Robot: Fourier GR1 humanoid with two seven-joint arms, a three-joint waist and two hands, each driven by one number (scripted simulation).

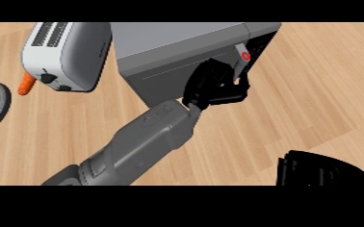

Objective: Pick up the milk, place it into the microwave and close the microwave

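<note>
The grey microwave (177, 43) stands at the top middle, with its dark control panel at its right end. My left forearm (142, 144) comes in from the lower left. My left hand (210, 84) is at the microwave door's handle, a pale bar with a red dot, and hides the handle's lower part. The milk is not in view. I cannot tell whether it rests on the microwave's floor. My right hand (316, 168) rests open at the lower right edge.
A white toaster (68, 53) stands left of the microwave. An orange carrot (26, 84) lies beside it, and a dark round rim (4, 103) shows at the far left edge. Bare wooden counter (305, 106) stretches to the right of the microwave.
</note>
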